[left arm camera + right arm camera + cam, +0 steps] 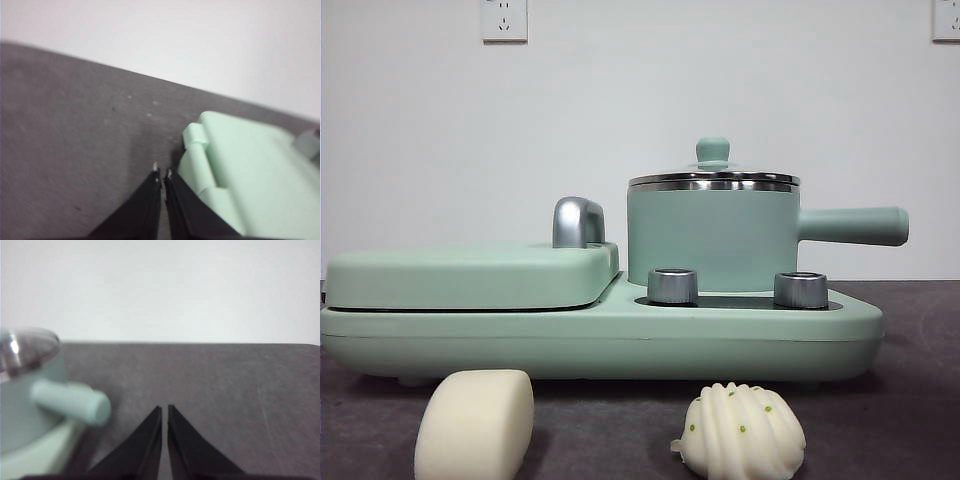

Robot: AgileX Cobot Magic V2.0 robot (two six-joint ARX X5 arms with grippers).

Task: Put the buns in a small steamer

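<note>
Smooth bun point(475, 425) at 7 o'clock & pleated bun point(742, 432) at 5 o'clock, both cut off below. Small steamer point(712, 235) lidded. Left end effector point(162, 174) & right end effector point(164, 410) clenched, holding nothing; views blurred.

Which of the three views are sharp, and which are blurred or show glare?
Front view: sharp, with highlights on the steamer's steel rim. Left wrist view: soft throughout, the griddle smeared. Right wrist view: blurred, the steamer's handle fuzzy, glare on its lid.
</note>
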